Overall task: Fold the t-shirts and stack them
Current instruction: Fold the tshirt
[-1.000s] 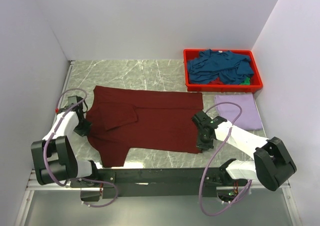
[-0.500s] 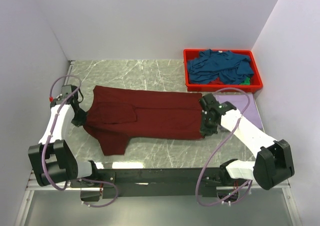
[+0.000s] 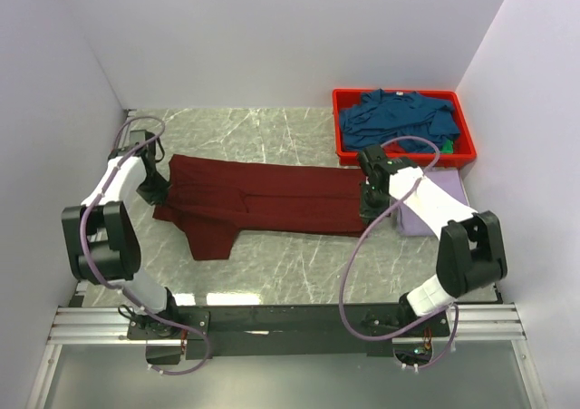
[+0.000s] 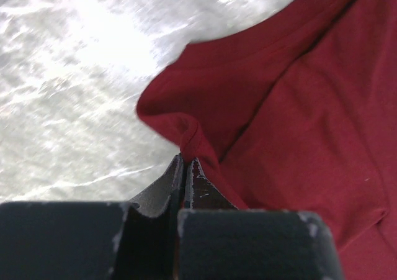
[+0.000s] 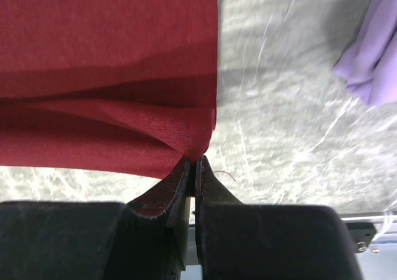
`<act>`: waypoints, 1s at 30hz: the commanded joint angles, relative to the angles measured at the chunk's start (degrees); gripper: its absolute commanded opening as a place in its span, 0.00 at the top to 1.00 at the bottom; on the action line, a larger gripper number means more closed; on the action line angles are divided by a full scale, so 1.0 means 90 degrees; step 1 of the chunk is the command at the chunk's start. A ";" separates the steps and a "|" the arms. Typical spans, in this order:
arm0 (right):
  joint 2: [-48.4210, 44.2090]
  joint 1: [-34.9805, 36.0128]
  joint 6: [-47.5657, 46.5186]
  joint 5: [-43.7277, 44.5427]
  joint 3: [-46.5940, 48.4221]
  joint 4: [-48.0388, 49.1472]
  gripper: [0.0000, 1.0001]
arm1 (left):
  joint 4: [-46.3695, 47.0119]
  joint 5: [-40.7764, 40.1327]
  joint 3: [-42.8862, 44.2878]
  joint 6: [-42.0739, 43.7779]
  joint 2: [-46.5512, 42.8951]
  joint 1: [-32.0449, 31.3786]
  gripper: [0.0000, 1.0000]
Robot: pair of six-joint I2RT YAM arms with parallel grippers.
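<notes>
- The maroon t-shirt [image 3: 272,205] lies across the middle of the worktop [image 3: 272,132] as a long, narrow band running from the left side toward the right. It is doubled over on itself along its length.
- One sleeve sticks out of that band toward the near edge, close to its left end.
- My left claw [image 4: 185,162] is pressed together on the shirt's left end. In my left wrist view a small ridge of maroon cloth is nipped between the two tips, and the fabric fans away from it to the right.
- My right claw [image 5: 192,162] is pressed together on the shirt's right end, pinching a corner where the folded layers meet. Bare marble shows just beyond that edge.
- The two pinched ends are off the marble.
- The lavender t-shirt [image 5: 375,56] lies folded near the right edge of the worktop, just beyond the maroon shirt's right end and not touching it. My right arm crosses over it in the overhead view.
- The teal-blue t-shirts [image 3: 399,119] are heaped loosely in the red bin [image 3: 399,159], which stands in the far right corner, just behind the lavender one.
- A green scrap [image 3: 445,146] peeks out at the bin's near right corner, under the teal-blue heap.
</notes>
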 commanded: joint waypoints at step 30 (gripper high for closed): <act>0.1118 -0.0479 0.0099 0.0742 0.0797 0.0846 0.59 | 0.1094 -0.0280 0.0432 -0.0038 0.0852 -0.0170 0.58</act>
